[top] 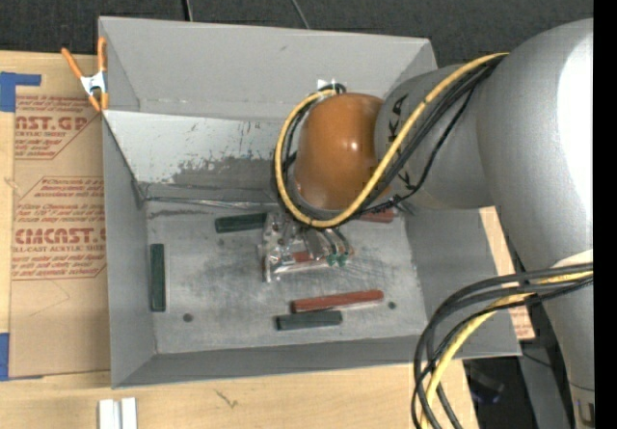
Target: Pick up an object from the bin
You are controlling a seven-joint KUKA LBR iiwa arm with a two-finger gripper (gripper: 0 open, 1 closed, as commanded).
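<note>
The grey metal bin [125, 254] has sloping walls and a scuffed floor. Near its left wall lies a dark green flat bar [156, 276], pointing away from the camera and well apart from everything else.

Further right, toward the back of the floor, a second dark green bar [241, 222] lies crosswise. Its right end is near the gripper.

The silver metal gripper [285, 254] is down low over the middle of the floor, under the arm's rounded orange cover [333, 152]. Yellow-and-black cables [284, 157] loop around that cover. Whether the claw is released or clenched cannot be told from this angle.

Just at the gripper's right side is a small reddish and green piece [323, 256], too small to identify. It is the thing nearest the claw, in the centre of the bin, and whether it is grasped cannot be told.

Toward the front wall, a short dark bar [308, 320] lies crosswise. Just behind it and slightly to its right is a red-brown bar [337, 301], close to the dark one.

A red scrap [383, 216] peeks out beneath the arm. The bulky silver arm [540, 128] comes in from the right.
</note>
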